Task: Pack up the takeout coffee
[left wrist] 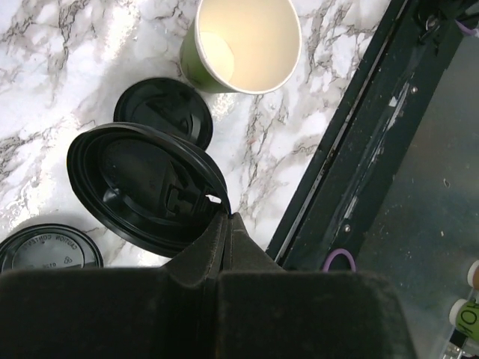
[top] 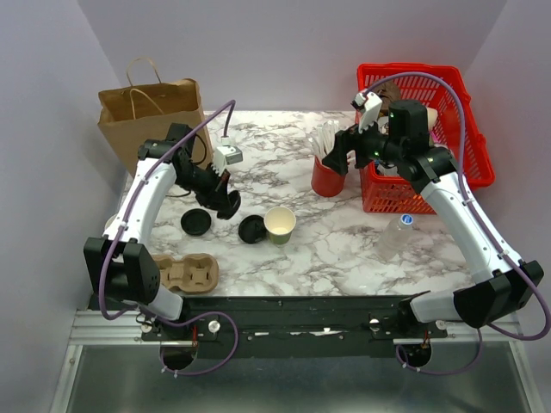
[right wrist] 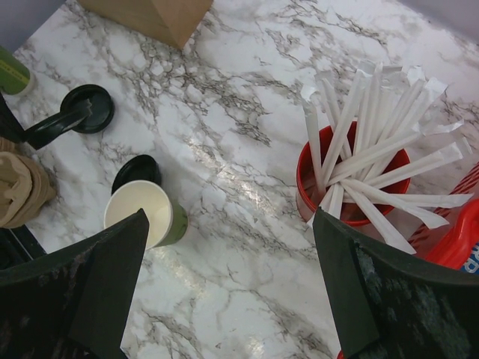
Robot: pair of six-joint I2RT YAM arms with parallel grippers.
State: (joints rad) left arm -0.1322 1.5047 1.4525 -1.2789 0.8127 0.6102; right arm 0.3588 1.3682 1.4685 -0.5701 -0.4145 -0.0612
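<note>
The olive-green paper cup [top: 280, 224] stands open, without a lid, at the table's middle; it also shows in the left wrist view [left wrist: 243, 45] and the right wrist view [right wrist: 144, 214]. My left gripper [top: 226, 200] [left wrist: 228, 219] is shut on the rim of a black plastic lid [left wrist: 146, 191], held tilted above the table left of the cup. Two more black lids lie flat: one beside the cup [top: 251, 229] [left wrist: 166, 109], one further left [top: 196, 222] [left wrist: 46, 254]. My right gripper [top: 343, 157] [right wrist: 232, 288] is open and empty, above the table by the red cup.
A red cup of white wrapped sticks [top: 328, 170] [right wrist: 352, 179] stands right of centre. A red basket [top: 456, 129] is at the back right, a brown paper bag [top: 155, 116] at the back left. A cardboard cup carrier [top: 186, 274] and a water bottle [top: 396, 236] sit near the front.
</note>
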